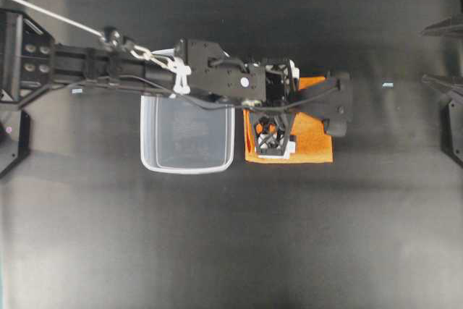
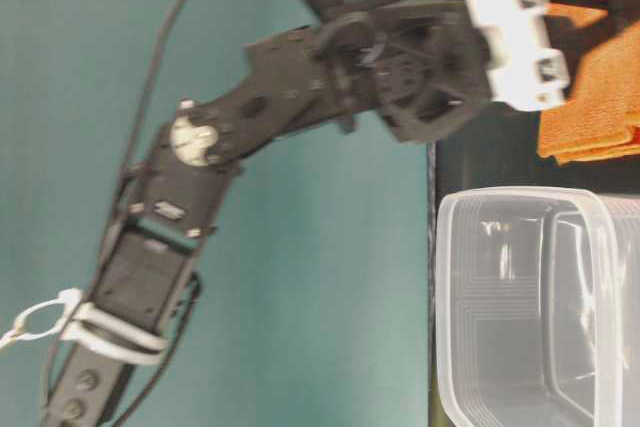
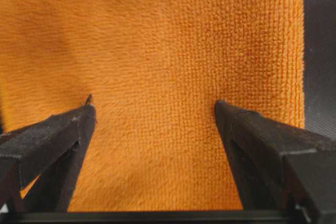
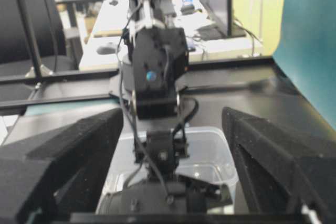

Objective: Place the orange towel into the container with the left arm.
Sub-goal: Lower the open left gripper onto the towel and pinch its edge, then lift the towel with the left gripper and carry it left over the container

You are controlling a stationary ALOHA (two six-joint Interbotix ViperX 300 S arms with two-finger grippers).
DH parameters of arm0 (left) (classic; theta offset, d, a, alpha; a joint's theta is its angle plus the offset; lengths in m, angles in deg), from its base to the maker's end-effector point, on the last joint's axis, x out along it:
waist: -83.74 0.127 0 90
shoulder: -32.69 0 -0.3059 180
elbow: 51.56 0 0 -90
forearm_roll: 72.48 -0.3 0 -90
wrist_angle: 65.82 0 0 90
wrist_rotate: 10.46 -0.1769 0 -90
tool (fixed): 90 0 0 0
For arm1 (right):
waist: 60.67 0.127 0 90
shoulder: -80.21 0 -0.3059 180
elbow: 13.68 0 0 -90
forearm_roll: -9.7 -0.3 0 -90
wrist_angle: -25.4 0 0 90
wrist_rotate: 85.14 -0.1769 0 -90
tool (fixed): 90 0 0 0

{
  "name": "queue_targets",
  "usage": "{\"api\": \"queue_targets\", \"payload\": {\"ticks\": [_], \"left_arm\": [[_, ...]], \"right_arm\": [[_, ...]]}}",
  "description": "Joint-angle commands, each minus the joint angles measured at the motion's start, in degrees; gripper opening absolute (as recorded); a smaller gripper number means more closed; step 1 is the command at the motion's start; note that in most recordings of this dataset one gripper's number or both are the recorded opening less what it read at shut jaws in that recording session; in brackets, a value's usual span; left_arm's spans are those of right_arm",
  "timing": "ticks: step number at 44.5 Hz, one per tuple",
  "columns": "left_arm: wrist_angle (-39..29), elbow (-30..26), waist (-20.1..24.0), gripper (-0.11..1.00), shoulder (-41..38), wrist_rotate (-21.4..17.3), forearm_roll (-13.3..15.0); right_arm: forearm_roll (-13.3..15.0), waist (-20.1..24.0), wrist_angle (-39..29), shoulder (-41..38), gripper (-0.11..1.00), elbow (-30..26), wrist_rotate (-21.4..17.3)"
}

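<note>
Left gripper [image 3: 153,109]: jaws spread wide, nothing between them; in the left wrist view the two dark fingertips [image 3: 79,121] frame bare orange pile, one at each lower corner.
Gripper over towel: in the overhead view the left gripper [image 1: 278,132] hangs directly above the orange towel [image 1: 312,139], over its left half; whether the tips touch the cloth cannot be told.
Orange towel: lies flat on the black table [image 1: 231,251], folded square, just to the right of the container in the overhead view, close beside it. In the table-level view its folded edge [image 2: 590,67] shows stacked layers.
Container [image 1: 188,135]: clear plastic tub, upright, open top, nothing inside; it sits under the forearm of the left arm [image 1: 145,70], which reaches across it from the left edge.
Container, other views: the translucent wall and thick rim [image 2: 530,297] show at table level; the right wrist view sees it [image 4: 210,156] beyond the left arm's wrist.
Right gripper [image 4: 173,129]: jaws wide apart, holding nothing, its black fingers at the sides of the right wrist view, pointing toward the left arm and the tub.
Right arm in overhead view: the gripper's dark open fingers show at the right edge, well apart from the towel.
</note>
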Motion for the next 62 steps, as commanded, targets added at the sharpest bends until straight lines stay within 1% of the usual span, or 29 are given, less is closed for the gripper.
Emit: {"api": "queue_targets", "payload": {"ticks": [1,8,10,12,15,20,23,25,33,39,44,50,54,59,62], "left_arm": [[0.35,-0.26,-0.62,0.91,-0.18,-0.09,-0.09],[0.44,0.00,-1.14,0.88,-0.18,0.00,-0.09],[0.53,0.18,-1.23,0.84,-0.09,0.00,-0.18],[0.62,0.18,-1.23,0.78,0.00,-0.09,-0.09],[0.70,0.18,-1.32,0.63,0.00,0.00,-0.18],[1.23,-0.09,-1.41,0.29,0.09,-0.09,-0.18],[1.14,-0.35,-1.41,0.11,0.35,-0.09,-0.18],[0.97,-0.70,-1.23,0.05,1.32,-0.09,-0.09],[-1.05,-2.02,-0.79,0.05,6.24,-0.09,-0.09],[-5.89,-3.25,-1.05,0.05,12.92,-0.09,-0.18],[-9.84,-2.02,-0.70,0.05,19.95,-0.09,-0.09],[-14.94,1.76,0.18,0.05,26.89,0.00,-0.09],[-16.87,6.94,0.70,0.05,31.38,0.18,-0.09],[-16.08,14.24,0.79,0.05,35.33,0.35,-0.18],[-14.41,18.46,0.79,0.05,37.35,0.62,-0.18]], "right_arm": [[-0.18,-0.09,0.26,-0.26,0.74,-0.44,-0.09],[-0.18,-0.09,0.35,0.09,0.74,-0.53,0.00],[-0.18,-0.09,0.44,0.18,0.74,-0.53,0.00],[-0.18,-0.18,0.53,0.26,0.74,-0.70,0.00],[-0.18,-0.09,0.62,0.35,0.74,-0.79,-0.09],[-0.18,-0.09,0.70,0.62,0.74,-0.88,-0.09],[-0.18,-0.09,0.62,0.79,0.74,-0.97,-0.09],[-0.18,-0.09,0.70,0.97,0.73,-0.97,-0.09],[-0.18,0.35,0.70,1.76,0.74,-1.14,0.00],[-0.18,0.35,0.44,1.93,0.74,-1.32,0.00],[-0.18,0.35,0.26,2.02,0.73,-1.32,0.00],[-0.18,0.35,0.26,2.20,0.74,-1.32,0.00],[-0.18,0.26,0.26,2.29,0.73,-1.41,0.00],[-0.18,0.35,0.26,2.46,0.73,-1.41,0.00],[-0.18,0.26,0.26,2.46,0.73,-1.41,-0.09]]}}
